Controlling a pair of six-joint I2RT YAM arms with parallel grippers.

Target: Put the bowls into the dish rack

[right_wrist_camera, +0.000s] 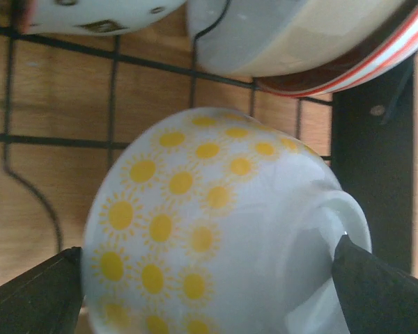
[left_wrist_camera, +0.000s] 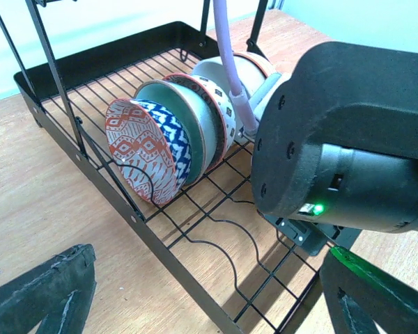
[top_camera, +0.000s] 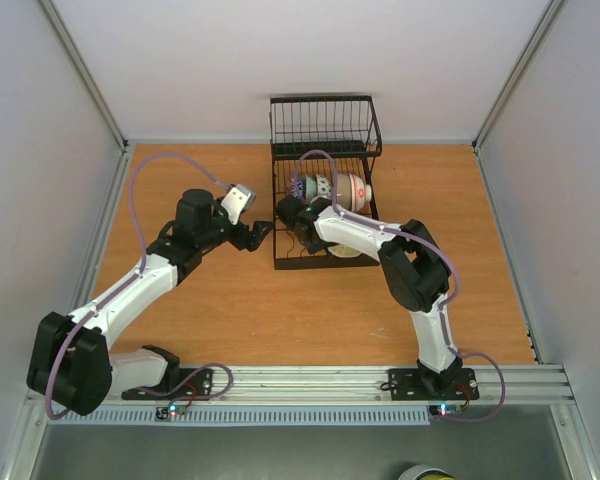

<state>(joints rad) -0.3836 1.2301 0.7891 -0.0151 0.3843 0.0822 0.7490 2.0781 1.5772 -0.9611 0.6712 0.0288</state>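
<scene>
The black wire dish rack (top_camera: 325, 120) stands at the back centre. Several bowls (top_camera: 332, 187) stand on edge in its dividers. In the left wrist view the nearest is a bowl red-patterned inside and blue-patterned outside, with a green bowl behind it. My right gripper (top_camera: 318, 238) reaches into the rack (right_wrist_camera: 373, 139). Its fingers (right_wrist_camera: 35, 303) sit on both sides of a white bowl with yellow suns (right_wrist_camera: 195, 229), which lies low near the rack's front edge (top_camera: 346, 251). My left gripper (top_camera: 263, 233) is open and empty beside the rack's left rail (left_wrist_camera: 160, 243).
The right arm's black wrist housing (left_wrist_camera: 348, 132) fills the right of the left wrist view, close over the rack. A red-striped bowl (right_wrist_camera: 348, 62) stands just behind the sun bowl. The orange table (top_camera: 230, 300) is walled on three sides.
</scene>
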